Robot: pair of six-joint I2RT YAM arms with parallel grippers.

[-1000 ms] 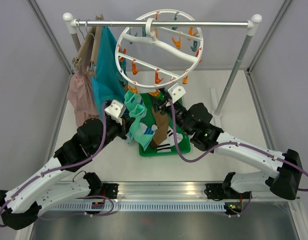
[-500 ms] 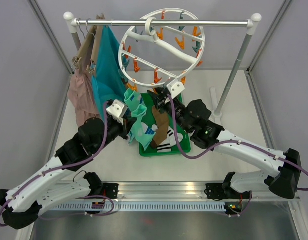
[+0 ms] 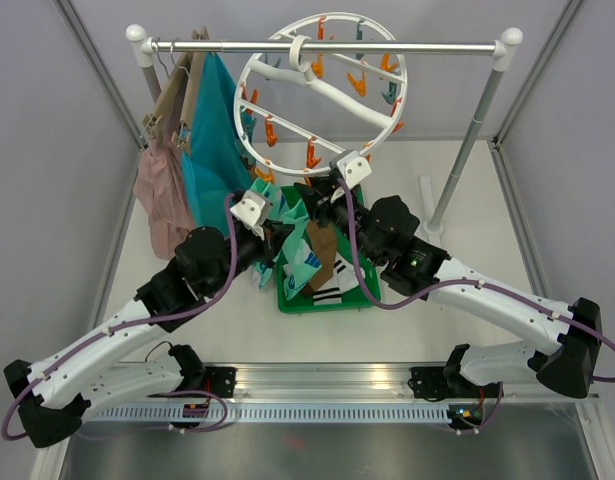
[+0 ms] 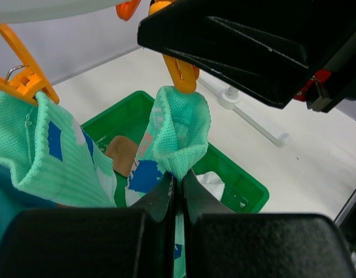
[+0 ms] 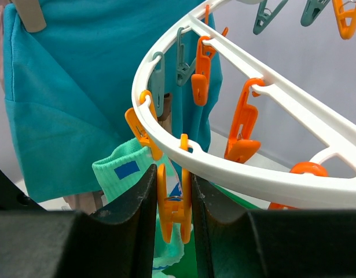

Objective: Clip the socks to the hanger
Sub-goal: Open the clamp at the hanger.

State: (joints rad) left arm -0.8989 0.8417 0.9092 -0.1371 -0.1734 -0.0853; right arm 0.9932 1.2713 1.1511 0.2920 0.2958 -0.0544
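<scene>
The white ring hanger (image 3: 322,95) hangs by its hook from the rail, with orange and teal pegs on its spokes. My right gripper (image 5: 173,174) is shut on an orange peg (image 5: 173,202) under the hanger's rim (image 5: 235,174), one finger on each side of it. My left gripper (image 4: 178,176) is shut on a mint sock (image 4: 180,130) and holds its cuff up against that same peg (image 4: 179,72). A second mint sock (image 4: 44,145) hangs clipped from a neighbouring orange peg (image 4: 24,81). A brown sock (image 3: 322,250) and a white, black-striped sock (image 3: 332,293) lie in the green basket (image 3: 365,295).
A large teal garment (image 3: 212,150) and a pink-beige garment (image 3: 162,195) hang on tan hangers (image 3: 177,90) at the left end of the rail (image 3: 407,46). The rack's right post (image 3: 467,150) slants down to the table. Grey walls close in both sides.
My left arm has carried the mint sock to the right and up to the peg. The right gripper has narrowed onto the orange peg, and the hanger has tilted slightly.
</scene>
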